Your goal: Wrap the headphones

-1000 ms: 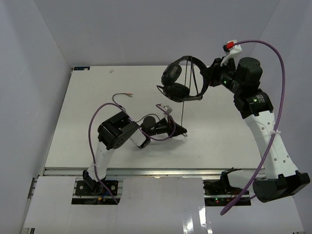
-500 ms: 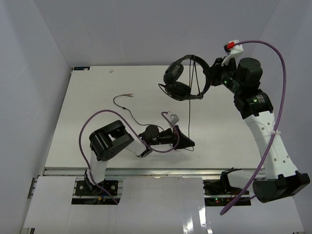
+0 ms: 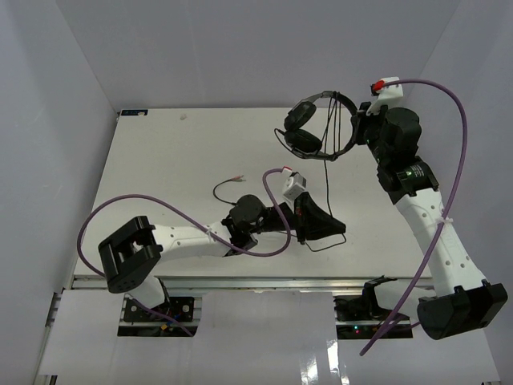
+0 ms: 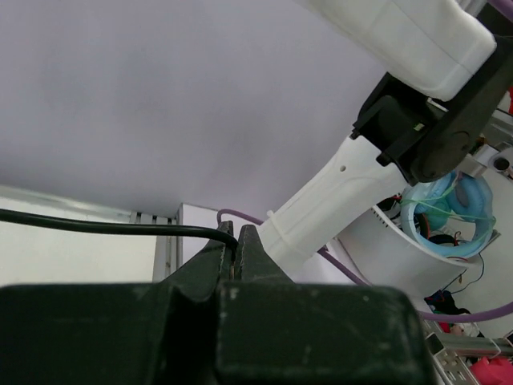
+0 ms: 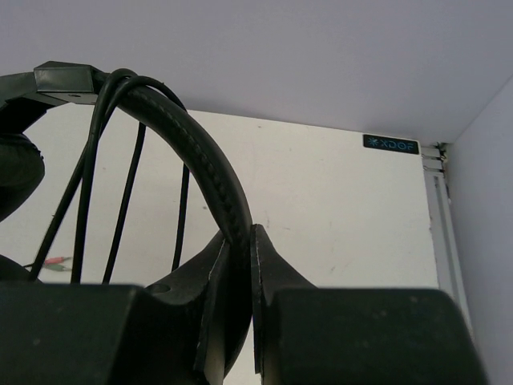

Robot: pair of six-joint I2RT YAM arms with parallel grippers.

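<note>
The black headphones (image 3: 319,128) hang in the air at the back right. My right gripper (image 3: 358,127) is shut on their headband (image 5: 200,152), which runs between the jaws in the right wrist view, with several turns of thin cord (image 5: 128,192) across it. The cord (image 3: 327,180) drops from the headband to my left gripper (image 3: 340,228), which is shut on it high over the table's front, a little right of the middle. In the left wrist view the cord (image 4: 96,227) enters the closed jaws from the left. The plug (image 3: 235,178) lies on the table.
The white table (image 3: 160,160) has grey walls on three sides. A metal rail (image 3: 240,282) runs along the near edge. My left arm (image 3: 184,238) is stretched high across the front. Purple robot cables (image 3: 449,184) loop beside both arms.
My left arm has stretched out to the right, carrying the cord with it. The plug end has slid right across the table. My right gripper has shifted the headphones a little right.
</note>
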